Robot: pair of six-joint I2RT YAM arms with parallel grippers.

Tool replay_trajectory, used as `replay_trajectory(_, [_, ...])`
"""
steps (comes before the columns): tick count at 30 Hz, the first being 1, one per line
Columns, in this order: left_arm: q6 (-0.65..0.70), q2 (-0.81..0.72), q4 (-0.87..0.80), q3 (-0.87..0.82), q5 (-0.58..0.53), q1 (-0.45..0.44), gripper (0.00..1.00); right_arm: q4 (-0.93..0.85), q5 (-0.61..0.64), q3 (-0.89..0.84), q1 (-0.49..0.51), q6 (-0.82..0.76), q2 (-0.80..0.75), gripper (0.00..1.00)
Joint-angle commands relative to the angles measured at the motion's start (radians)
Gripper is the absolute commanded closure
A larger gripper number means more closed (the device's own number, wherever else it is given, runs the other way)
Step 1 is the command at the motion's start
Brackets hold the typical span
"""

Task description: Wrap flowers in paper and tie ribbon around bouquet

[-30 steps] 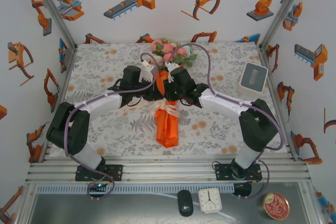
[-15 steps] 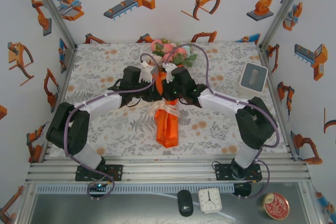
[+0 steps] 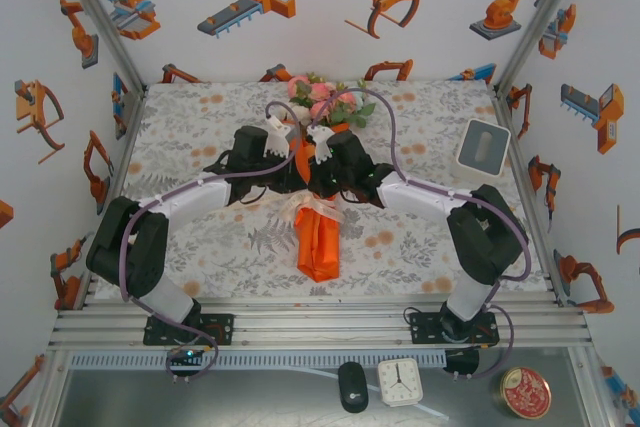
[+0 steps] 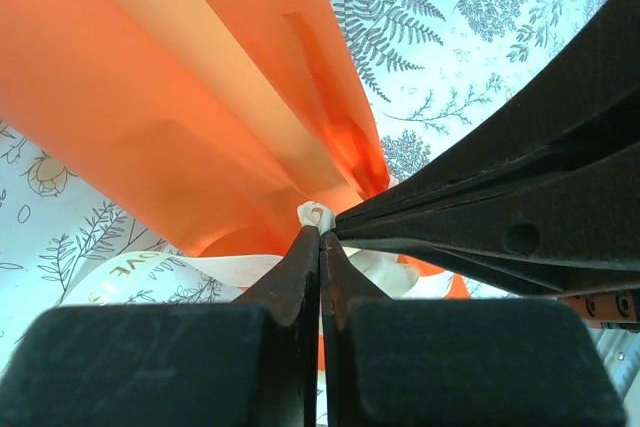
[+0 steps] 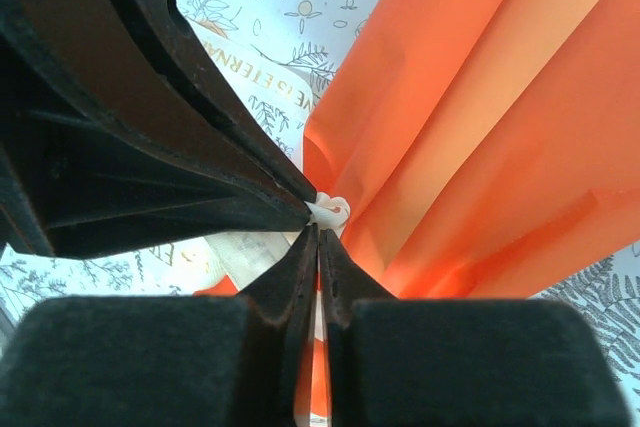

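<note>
1. Top external view
   - The bouquet lies along the middle of the table, on a grey-and-orange floral cloth. It is a long, creased cone of bright orange paper with its narrow end toward the near edge.
   - The flowers, soft pink and white blooms with green leaves, fan out of the cone's far end.
   - A cream ribbon is bunched around the cone's waist, with floppy loops to either side.
   - The left gripper and right gripper converge on the cone from their own sides, just beyond the ribbon. The state of the jaws cannot be read from this view.
   - A white box stands well apart at the right.

2. Left wrist view
   - The left gripper has its matte black jaws pressed together, pinching a small cream ribbon knot at the tips.
   - The right gripper's dark fingers slant in from the right and meet the same knot.
   - The paper spreads away in smooth folded pleats.
   - A flat satin tail with gold lettering lies on the cloth.

3. Right wrist view
   - The right gripper has its jaws pressed together, their tips nipping the ribbon knot.
   - The left gripper's fingers close in from the left.
   - Orange pleats fan out to the right.
</note>
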Motion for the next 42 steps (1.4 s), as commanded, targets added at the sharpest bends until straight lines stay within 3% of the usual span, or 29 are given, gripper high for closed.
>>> replay_trajectory(1, [-0.001, -0.031, 0.029, 0.014, 0.028, -0.005, 0.93, 0.060, -0.009, 0.014, 0.001, 0.021, 0.006, 1.00])
replay_trajectory(4, [-0.004, -0.028, 0.008, 0.022, 0.007, -0.005, 0.91, 0.060, 0.045, 0.002, 0.001, 0.016, -0.015, 1.00])
replay_trajectory(8, [-0.007, -0.050, -0.003, 0.012, -0.030, -0.005, 0.73, 0.084, 0.157, -0.051, -0.002, 0.010, -0.076, 1.00])
replay_trajectory(15, [-0.036, -0.095, -0.035, -0.001, -0.096, -0.005, 0.59, 0.103, 0.218, -0.091, -0.008, 0.012, -0.116, 1.00])
replay_trajectory(20, [-0.033, -0.054, -0.118, 0.027, -0.106, -0.005, 0.59, 0.123, 0.135, -0.103, -0.008, 0.004, -0.135, 0.99])
replay_trajectory(23, [-0.054, -0.067, -0.088, 0.008, -0.102, -0.005, 0.59, 0.076, 0.024, -0.074, -0.008, 0.002, -0.129, 0.66])
replay_trajectory(25, [-0.081, -0.094, -0.055, -0.011, -0.116, -0.002, 0.59, 0.037, -0.005, -0.056, -0.008, -0.002, -0.117, 0.60])
replay_trajectory(30, [-0.195, -0.144, 0.000, -0.046, -0.127, 0.037, 0.59, -0.041, 0.007, 0.011, -0.008, 0.009, -0.065, 0.59])
replay_trajectory(35, [-0.322, -0.156, 0.084, -0.097, -0.054, 0.094, 0.61, -0.048, 0.000, 0.050, -0.008, 0.014, -0.012, 0.57])
replay_trajectory(42, [-0.346, -0.148, 0.103, -0.109, -0.018, 0.101, 0.63, -0.043, 0.000, 0.098, -0.010, 0.017, 0.049, 0.55])
